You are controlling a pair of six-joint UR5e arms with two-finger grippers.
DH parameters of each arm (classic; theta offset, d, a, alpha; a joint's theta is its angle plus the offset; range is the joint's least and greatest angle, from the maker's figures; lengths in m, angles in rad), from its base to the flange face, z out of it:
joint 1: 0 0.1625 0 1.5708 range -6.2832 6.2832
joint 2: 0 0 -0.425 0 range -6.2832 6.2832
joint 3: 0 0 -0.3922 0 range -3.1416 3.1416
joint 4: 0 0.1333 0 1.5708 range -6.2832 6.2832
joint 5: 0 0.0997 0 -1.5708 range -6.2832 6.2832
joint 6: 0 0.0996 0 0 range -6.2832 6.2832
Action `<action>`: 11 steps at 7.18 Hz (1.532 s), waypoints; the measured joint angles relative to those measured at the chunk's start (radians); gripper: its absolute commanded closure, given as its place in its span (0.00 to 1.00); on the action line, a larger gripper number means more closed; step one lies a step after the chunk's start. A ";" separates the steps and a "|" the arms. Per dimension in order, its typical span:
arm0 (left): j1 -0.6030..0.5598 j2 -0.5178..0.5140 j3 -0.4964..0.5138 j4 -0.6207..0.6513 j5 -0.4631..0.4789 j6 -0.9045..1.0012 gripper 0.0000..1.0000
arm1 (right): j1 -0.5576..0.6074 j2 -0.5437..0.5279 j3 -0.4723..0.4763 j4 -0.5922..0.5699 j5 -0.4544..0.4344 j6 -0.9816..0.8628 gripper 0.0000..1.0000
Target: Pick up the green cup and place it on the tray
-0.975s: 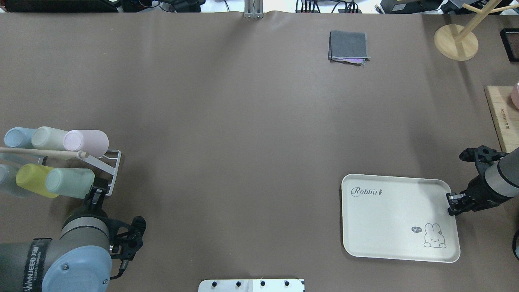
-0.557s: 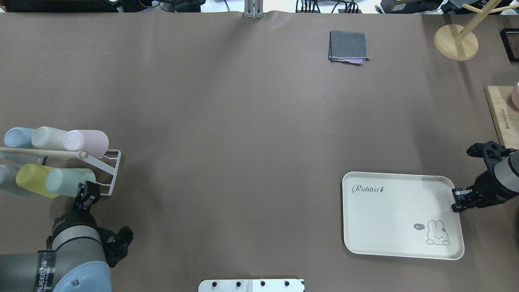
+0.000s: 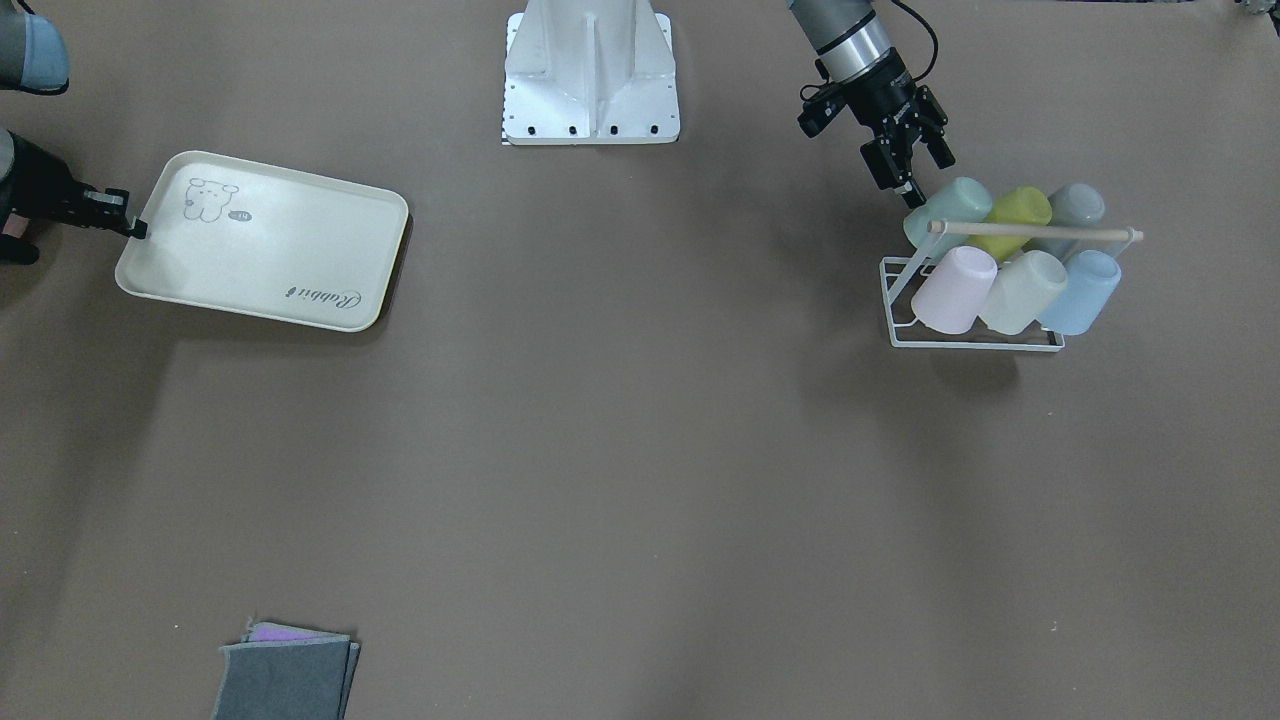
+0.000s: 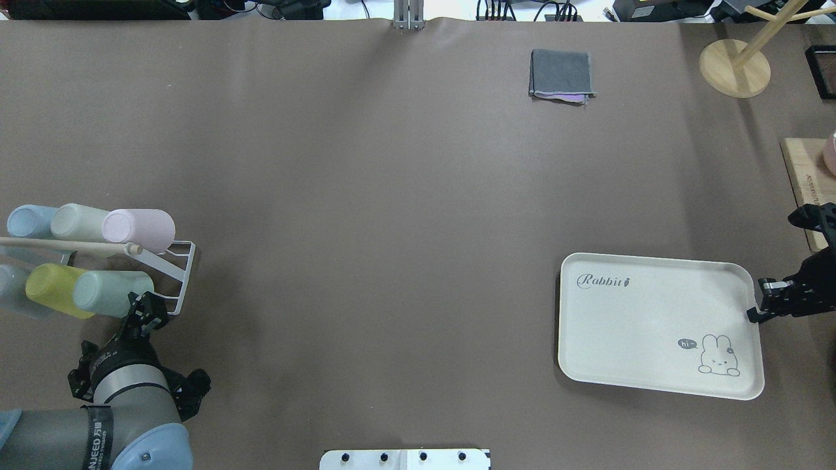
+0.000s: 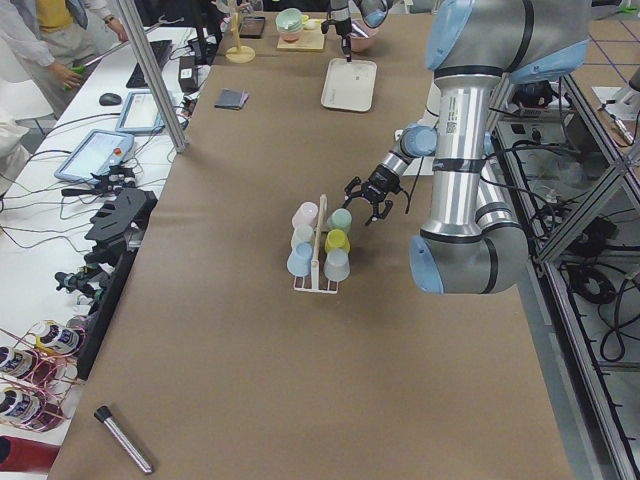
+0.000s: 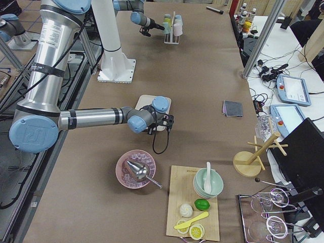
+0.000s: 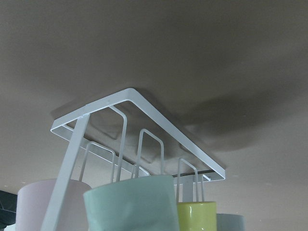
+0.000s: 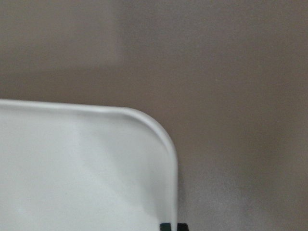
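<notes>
Left gripper [image 4: 145, 309], jaws spread, hangs just beside the green cup [image 4: 111, 294], tilted on the rack [image 4: 185, 243] against the yellow cup [image 4: 52, 290]. Right gripper [image 4: 756, 314] pinches the tray [image 4: 653, 326] rim. A skewed pull could drag the rack along.

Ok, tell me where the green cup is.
Overhead view, far left: the green cup sits in the rack beside the yellow cup, left gripper close by.

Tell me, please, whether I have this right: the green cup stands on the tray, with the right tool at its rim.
No: the overhead view shows the green cup on the white rack, beside the yellow cup, not on the tray. The right tool is indeed at the tray's rim.
</notes>
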 measured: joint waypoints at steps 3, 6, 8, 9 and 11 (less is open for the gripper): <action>-0.006 -0.003 0.024 -0.002 0.072 0.024 0.03 | 0.084 0.005 -0.006 -0.001 0.070 -0.009 1.00; -0.011 0.003 0.056 -0.007 0.116 0.020 0.03 | 0.112 0.051 0.008 -0.003 0.089 0.025 1.00; -0.013 0.006 0.069 -0.007 0.144 0.019 0.03 | 0.089 0.125 0.017 -0.007 0.070 0.104 1.00; -0.016 0.006 0.079 -0.008 0.158 0.019 0.03 | 0.057 0.166 0.019 -0.007 0.053 0.143 1.00; -0.021 0.005 0.098 -0.008 0.177 0.018 0.03 | -0.017 0.237 0.019 -0.009 0.015 0.181 1.00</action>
